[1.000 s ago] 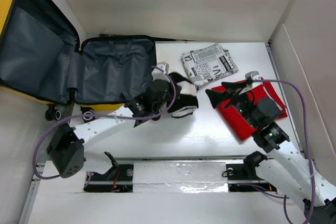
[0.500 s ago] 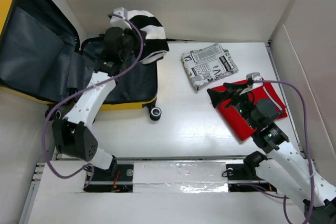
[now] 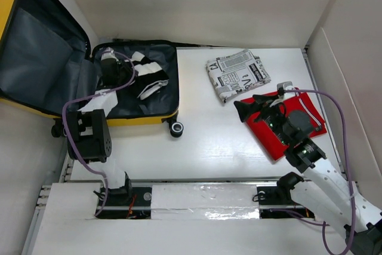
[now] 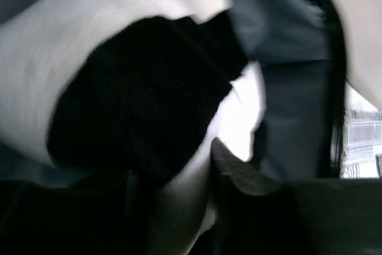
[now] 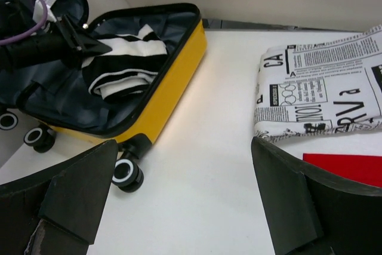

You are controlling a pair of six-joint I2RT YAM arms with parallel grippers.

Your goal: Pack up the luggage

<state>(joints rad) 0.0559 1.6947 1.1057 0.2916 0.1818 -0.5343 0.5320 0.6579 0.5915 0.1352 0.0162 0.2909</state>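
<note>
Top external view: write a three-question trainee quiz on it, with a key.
1. True or false: the striped garment lies inside the luggage.
2. The newspaper-print cloth lies: A in the luggage; B on the table; C on the floor.
3. Is the right tool open or shut?
Key: 1 true; 2 B; 3 open.

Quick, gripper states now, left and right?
Left gripper: striped garment between its fingers; grip cannot be told.
Right gripper: open, empty.
</note>
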